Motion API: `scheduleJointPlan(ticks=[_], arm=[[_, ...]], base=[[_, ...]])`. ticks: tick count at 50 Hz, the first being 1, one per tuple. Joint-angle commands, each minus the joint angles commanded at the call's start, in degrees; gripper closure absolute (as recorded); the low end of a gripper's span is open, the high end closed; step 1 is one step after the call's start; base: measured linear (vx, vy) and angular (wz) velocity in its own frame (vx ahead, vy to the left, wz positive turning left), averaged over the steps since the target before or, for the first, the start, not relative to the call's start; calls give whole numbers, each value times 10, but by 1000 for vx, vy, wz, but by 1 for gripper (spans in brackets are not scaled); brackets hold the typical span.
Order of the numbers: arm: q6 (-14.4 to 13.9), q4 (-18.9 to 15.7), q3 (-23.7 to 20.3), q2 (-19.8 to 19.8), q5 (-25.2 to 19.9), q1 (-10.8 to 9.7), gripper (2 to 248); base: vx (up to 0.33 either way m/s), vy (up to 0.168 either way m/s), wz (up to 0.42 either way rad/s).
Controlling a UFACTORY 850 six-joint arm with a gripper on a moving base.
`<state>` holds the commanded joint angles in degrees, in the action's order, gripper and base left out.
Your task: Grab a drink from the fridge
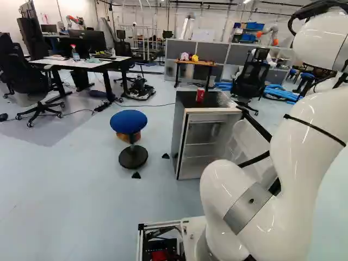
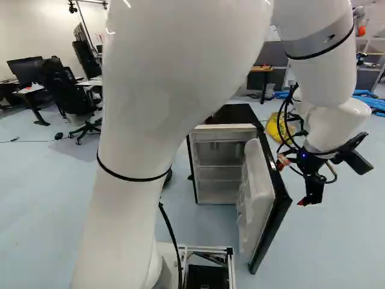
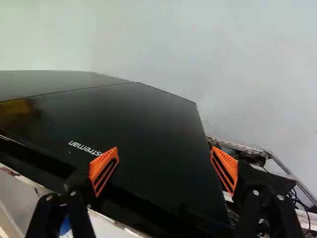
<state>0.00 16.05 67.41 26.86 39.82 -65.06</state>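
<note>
A white robot arm [image 2: 138, 120] rises from its base and bends down outside the open fridge door [image 2: 258, 192], its black claw [image 2: 293, 180] facing the door's outer panel, fingers spread wide, gripping nothing. A red can [image 1: 200, 94] stands atop the fridge [image 1: 184, 100], nearer its front edge.

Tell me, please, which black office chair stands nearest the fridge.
The chair just beyond the fridge, at the right of the left base view; the others stand by the desks at that view's left.
</note>
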Motion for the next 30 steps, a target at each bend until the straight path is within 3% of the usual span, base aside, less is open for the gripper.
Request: scheduleJointPlan(ticks=[30], arm=[[0, 0, -64, -43, 0, 22, 3]], base=[[0, 0, 0]])
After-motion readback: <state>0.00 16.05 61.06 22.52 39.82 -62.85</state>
